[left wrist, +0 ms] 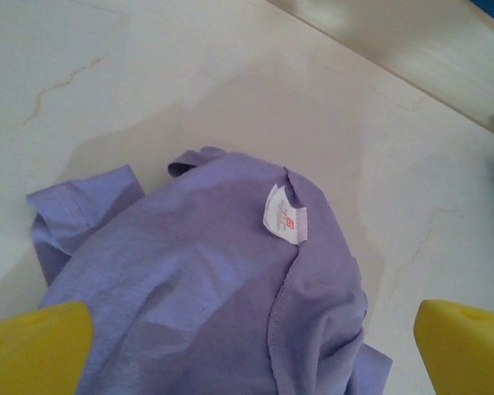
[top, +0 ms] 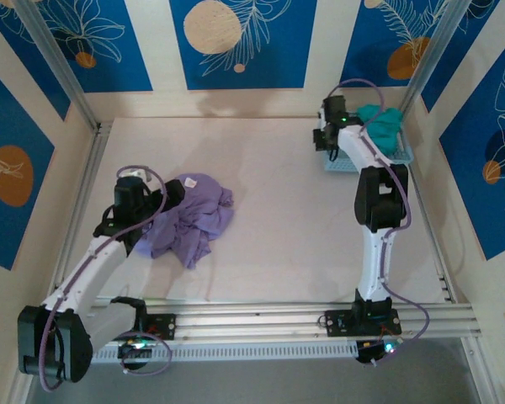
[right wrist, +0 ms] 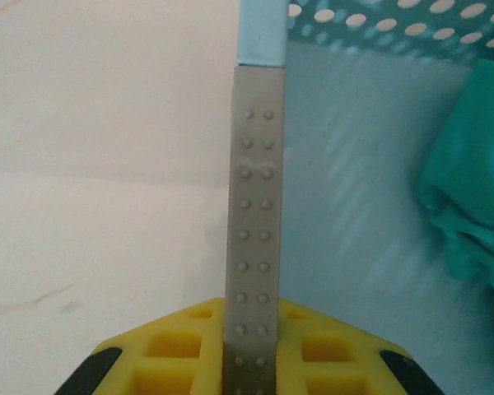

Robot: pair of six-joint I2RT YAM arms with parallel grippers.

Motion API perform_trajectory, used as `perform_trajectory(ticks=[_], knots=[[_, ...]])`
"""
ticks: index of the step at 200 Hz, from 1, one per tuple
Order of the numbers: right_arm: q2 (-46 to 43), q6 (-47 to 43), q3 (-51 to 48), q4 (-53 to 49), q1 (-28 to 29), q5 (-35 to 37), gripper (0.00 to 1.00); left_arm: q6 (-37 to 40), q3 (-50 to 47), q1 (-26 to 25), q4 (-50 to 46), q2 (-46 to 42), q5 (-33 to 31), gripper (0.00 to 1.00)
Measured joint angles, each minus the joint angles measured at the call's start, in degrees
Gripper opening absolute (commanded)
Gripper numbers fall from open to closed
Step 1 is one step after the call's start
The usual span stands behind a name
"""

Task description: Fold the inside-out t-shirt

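While the crumpled lavender short-sleeved t-shirt [top: 189,217] sits at the table's [top: 278,219] eight o'clock, we judge folding unstarted: left tool [left wrist: 247,350] spread above it, right tool [right wrist: 259,78] pressed together by the pale-blue perforated basket [top: 343,166] at two o'clock.

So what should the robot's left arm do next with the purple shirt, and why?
Probably lower the open left fingers onto the t-shirt and pinch an edge near the white label, to start pulling it flat. The shirt lies in a crumpled heap, and those fingers hover spread above it, holding nothing. The right fingers are busy, pinched on the basket wall.
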Motion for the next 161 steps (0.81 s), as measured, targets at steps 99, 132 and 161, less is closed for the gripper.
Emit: perform_trajectory(ticks=[99, 132, 161], knots=[[19.91, -6.10, 31.32, -11.43, -1.40, 3.72, 0.76, 2.73, 1.46, -2.58, -0.57, 8.00, -1.97, 1.00], [11.69, -7.78, 20.55, -10.32, 4.28, 4.70, 0.83, 3.76, 1.46, -2.58, -1.81, 11.80, -2.82, 0.92], [-1.44, -8.76, 6.71, -5.84, 11.63, 4.37, 0.84, 5.44, 1.11, -2.60, -2.64, 13.27, -2.82, 0.81]])
